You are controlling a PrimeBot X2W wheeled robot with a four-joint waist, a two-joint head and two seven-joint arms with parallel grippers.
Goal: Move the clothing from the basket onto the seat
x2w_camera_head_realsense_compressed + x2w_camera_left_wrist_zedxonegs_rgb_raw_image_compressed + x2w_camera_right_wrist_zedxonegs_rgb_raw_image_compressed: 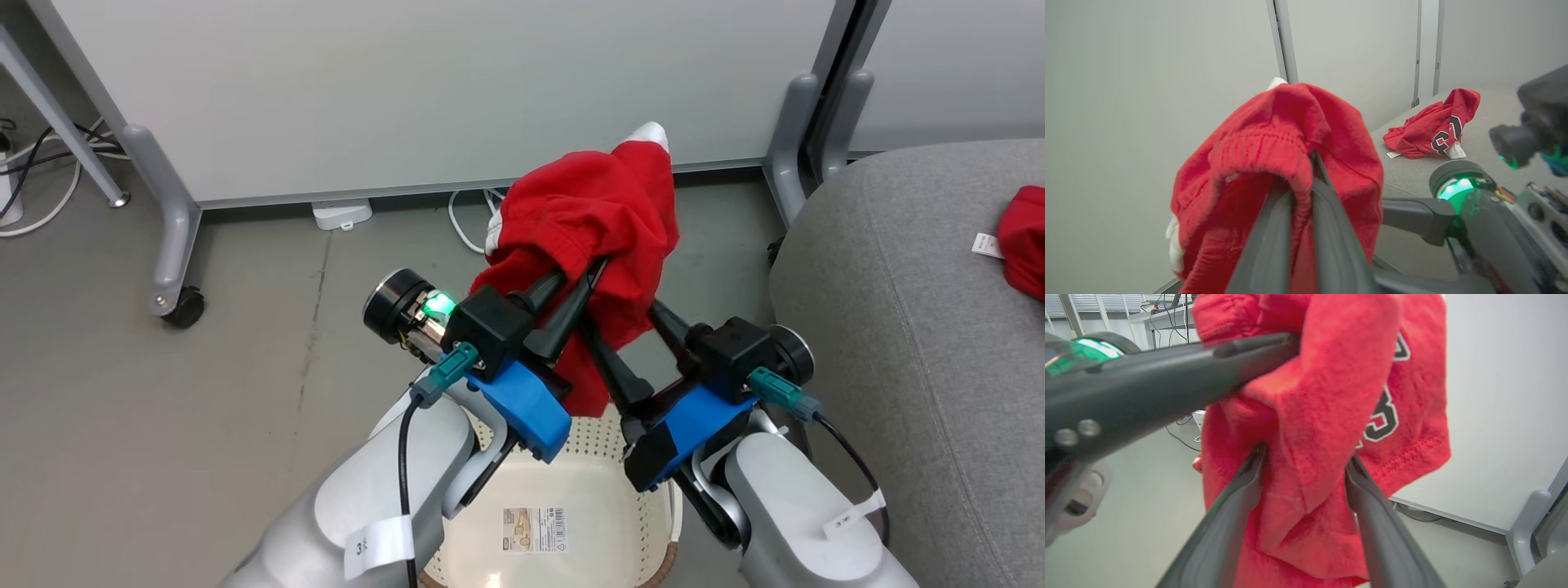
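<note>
**Clothing split between gripper and seat**

One red garment (592, 212) hangs in the air above the floor (163, 408). It is in front of the white partition (408, 82) and beyond the far edge of the basket (604, 457). The left gripper (583, 273) is clamped on it. In the left wrist view its two dark fingers lie pressed together with a thick ribbed hem pinched between them, and the cloth domes over their tips.

The right gripper (618, 314) sits just beside the left one and lower. Its fingers are spread wide (released, not pinching), and a fold of the same garment hangs between them and touches both. Black numerals (1384, 412) edged in white show on the side facing the right wrist camera.

The basket stands directly below both forearms, with a printed label (533, 529) on its bottom. The second red garment (1433, 126) lies crumpled on the grey seat (898, 343), to the robot's right. A small white tag (985, 244) sticks out from it on the basket side.
</note>
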